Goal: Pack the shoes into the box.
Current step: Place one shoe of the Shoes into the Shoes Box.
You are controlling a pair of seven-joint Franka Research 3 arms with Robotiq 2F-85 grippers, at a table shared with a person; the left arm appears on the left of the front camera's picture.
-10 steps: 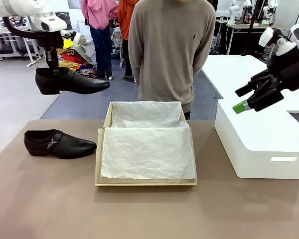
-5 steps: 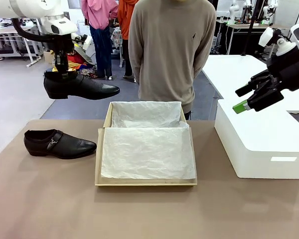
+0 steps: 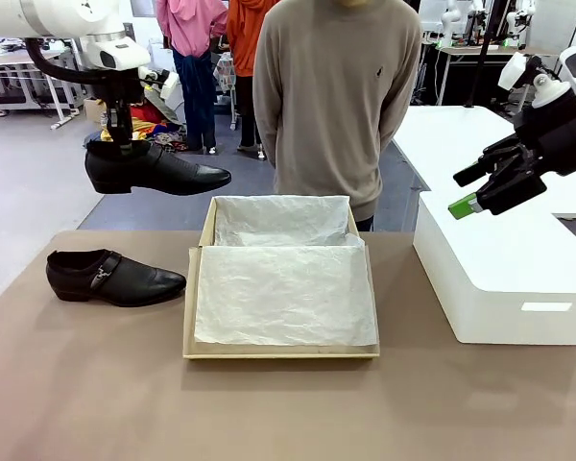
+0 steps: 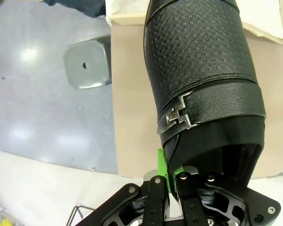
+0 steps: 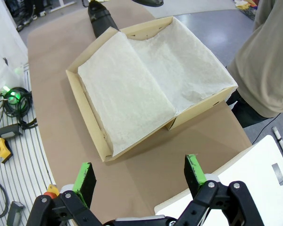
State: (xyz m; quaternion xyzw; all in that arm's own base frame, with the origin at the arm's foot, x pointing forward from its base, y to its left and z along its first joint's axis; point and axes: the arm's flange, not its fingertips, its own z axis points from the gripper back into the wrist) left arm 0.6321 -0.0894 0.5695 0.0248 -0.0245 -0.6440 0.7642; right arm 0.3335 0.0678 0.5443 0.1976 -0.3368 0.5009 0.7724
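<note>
One black shoe [image 3: 156,171] hangs in the air left of the box, toe pointing right, with my left gripper [image 3: 121,146] shut on its heel rim from above. The left wrist view shows the green pads [image 4: 162,165] pinching the collar of that shoe [image 4: 203,80], whose strap buckle faces the camera. The other shoe [image 3: 115,277] lies on the table left of the box [image 3: 200,252]. The box is open and lined with white tissue paper. My right gripper [image 3: 468,189] hovers open above the white bin, and in its own view the right gripper [image 5: 139,172] looks down on the box [image 5: 92,125].
A large white bin [image 3: 504,269] stands on the table to the right of the box. A person [image 3: 341,96] stands at the far edge behind the box, hands out of sight. The brown table [image 3: 269,413] is bare in front of the box.
My left gripper carried the shoe to the right, towards the box, then nearly stopped. The right arm stayed put. The person shifted slightly to the right.
</note>
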